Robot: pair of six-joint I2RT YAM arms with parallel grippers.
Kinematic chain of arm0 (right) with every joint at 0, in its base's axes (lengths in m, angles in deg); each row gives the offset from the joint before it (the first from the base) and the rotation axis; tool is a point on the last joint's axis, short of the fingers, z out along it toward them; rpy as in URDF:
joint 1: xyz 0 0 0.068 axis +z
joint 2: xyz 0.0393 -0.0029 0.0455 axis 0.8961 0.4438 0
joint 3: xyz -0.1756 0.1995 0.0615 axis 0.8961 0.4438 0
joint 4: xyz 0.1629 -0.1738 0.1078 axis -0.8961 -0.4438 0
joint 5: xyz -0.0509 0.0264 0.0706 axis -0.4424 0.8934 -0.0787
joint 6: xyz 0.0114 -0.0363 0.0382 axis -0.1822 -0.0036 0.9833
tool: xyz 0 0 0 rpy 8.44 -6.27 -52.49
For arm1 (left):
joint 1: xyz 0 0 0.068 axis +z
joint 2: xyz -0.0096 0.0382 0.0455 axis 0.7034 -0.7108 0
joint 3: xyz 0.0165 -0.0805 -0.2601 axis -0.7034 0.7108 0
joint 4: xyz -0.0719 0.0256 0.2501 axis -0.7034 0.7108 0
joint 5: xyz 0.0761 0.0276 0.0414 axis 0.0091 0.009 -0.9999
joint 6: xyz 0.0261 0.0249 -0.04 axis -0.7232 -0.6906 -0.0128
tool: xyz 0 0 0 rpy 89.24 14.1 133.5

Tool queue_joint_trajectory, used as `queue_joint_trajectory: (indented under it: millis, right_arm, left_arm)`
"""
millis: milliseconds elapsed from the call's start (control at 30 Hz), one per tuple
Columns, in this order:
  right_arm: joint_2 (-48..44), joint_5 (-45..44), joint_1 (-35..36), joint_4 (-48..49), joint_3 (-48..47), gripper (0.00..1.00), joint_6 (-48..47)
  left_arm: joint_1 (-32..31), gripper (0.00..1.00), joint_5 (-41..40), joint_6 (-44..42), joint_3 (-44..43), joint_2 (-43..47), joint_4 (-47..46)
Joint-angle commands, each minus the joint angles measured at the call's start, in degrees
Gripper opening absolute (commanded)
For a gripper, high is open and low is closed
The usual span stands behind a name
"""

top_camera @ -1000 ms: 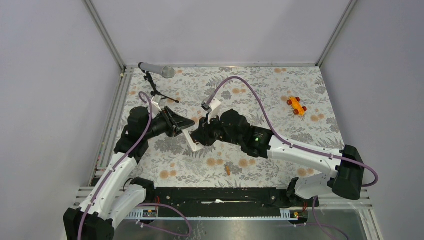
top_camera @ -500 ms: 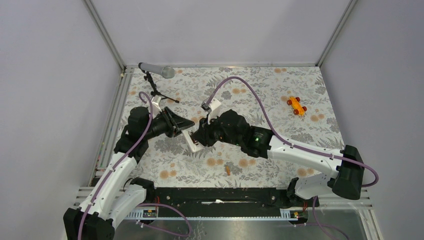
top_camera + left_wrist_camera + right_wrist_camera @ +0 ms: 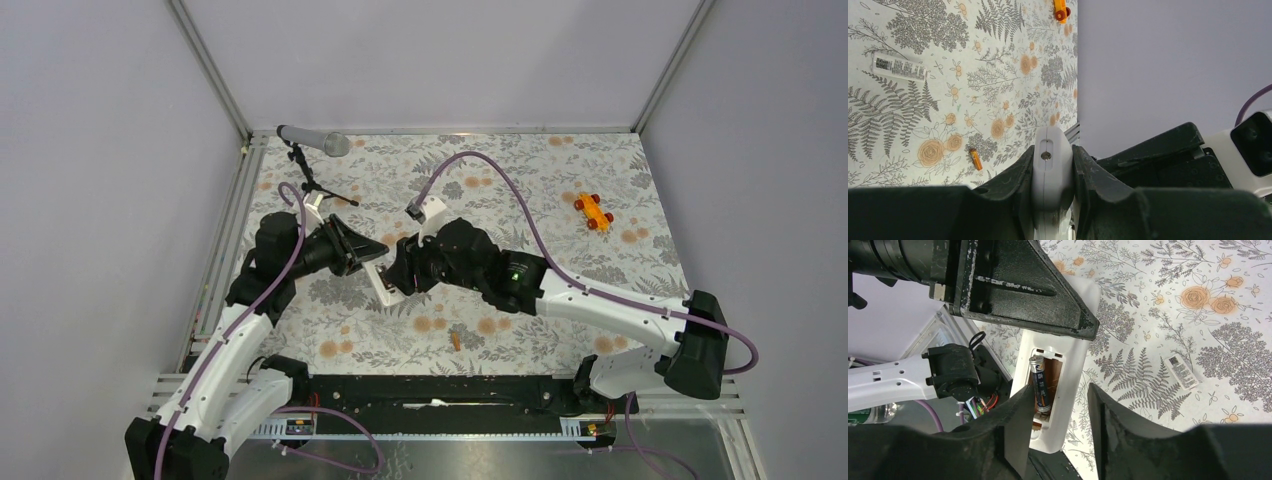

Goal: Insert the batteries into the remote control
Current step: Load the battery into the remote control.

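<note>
Lab test cell, grey walls [image 3: 420, 60], aluminium frame [image 3: 210, 70]

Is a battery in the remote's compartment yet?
Yes, one: the right wrist view shows a battery lying in the open compartment of the remote control.

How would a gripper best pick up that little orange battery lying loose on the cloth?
Probably around its middle, from straight above, a finger on each long side: the battery lies flat on the cloth with nothing beside it.

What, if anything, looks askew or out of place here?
The battery in the remote lies slanted across its compartment, seemingly not seated. The other battery lies loose on the table.
</note>
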Motion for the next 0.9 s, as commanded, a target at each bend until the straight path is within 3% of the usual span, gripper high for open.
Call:
queue_joint_trajectory:
  millis: [0, 233, 433, 533, 667, 867]
  right_arm:
    - [-2.6, -2.5, 0.0, -0.1, -2.5, 0.53, 5.6]
    - [-3.9, -3.4, -0.1, -1.6, -2.6, 0.64, 10.2]
    - [-1.4, -1.1, -0.1, -2.7, -3.7, 0.67, 9.9]
    - [-1.6, -2.0, -0.1, -3.4, -3.7, 0.76, 11.7]
    - [-2.9, -2.8, -1.3, -3.9, -2.4, 0.92, 20.6]
    - [-3.1, 4.6, -4.0, -2.4, 0.1, 1.0, 39.5]
  left_arm:
    - [0.0, 0.0, -0.7, -2.5, -3.3, 0.0, 0.0]
    - [0.0, 0.0, -1.4, -4.1, -3.6, 0.0, 2.1]
    - [0.0, 0.0, -0.9, -4.4, -4.1, 0.3, 2.6]
    - [0.0, 0.0, -1.0, -5.0, -4.1, 0.6, 2.7]
    - [0.0, 0.0, -1.6, -4.6, -3.4, 1.2, 1.6]
    - [0.0, 0.0, -2.8, -0.3, -1.1, 2.9, -5.4]
